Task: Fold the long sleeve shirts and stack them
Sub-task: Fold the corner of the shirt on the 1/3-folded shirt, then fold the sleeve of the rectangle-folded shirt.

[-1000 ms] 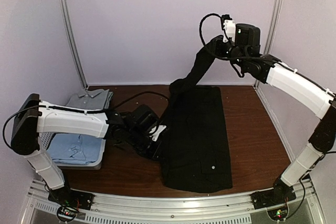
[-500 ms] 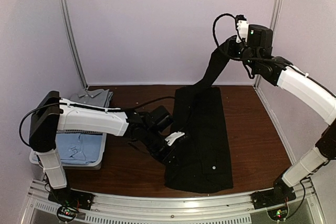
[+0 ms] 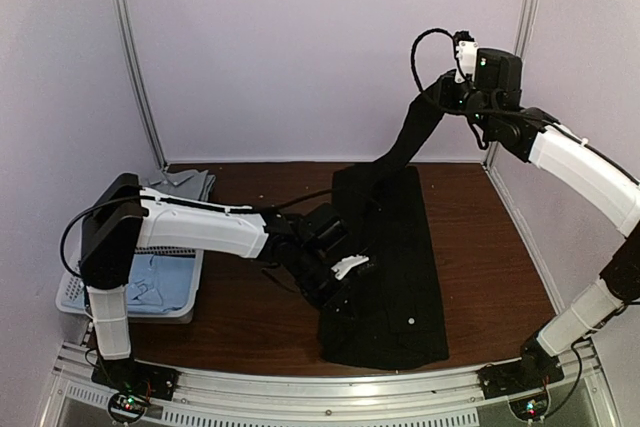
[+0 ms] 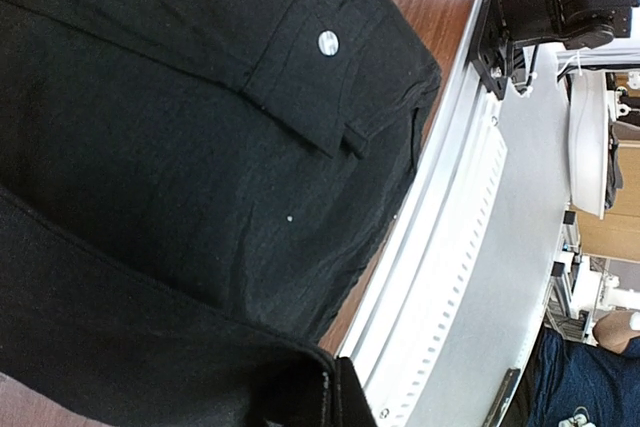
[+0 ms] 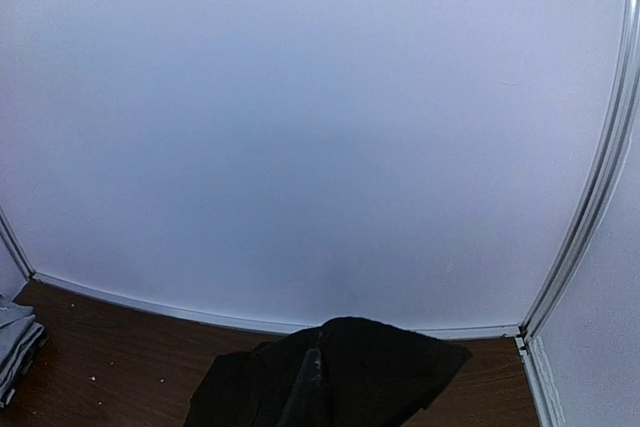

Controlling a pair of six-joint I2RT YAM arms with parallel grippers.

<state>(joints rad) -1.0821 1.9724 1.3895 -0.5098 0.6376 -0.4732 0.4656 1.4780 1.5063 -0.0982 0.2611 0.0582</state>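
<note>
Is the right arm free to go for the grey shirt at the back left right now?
Probably not. The right claw is up high, shut on a sleeve of the black shirt, so it would have to let go first; the grey shirt lies at the far left, likely a long stretch.

matt cloth shirt (image 3: 392, 272), wood table (image 3: 482, 247)

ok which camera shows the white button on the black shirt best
The left wrist view: the white button is close and clearly round on the black shirt. The top external view shows it only as a tiny dot. The right wrist view shows only lifted black cloth, no button.
</note>
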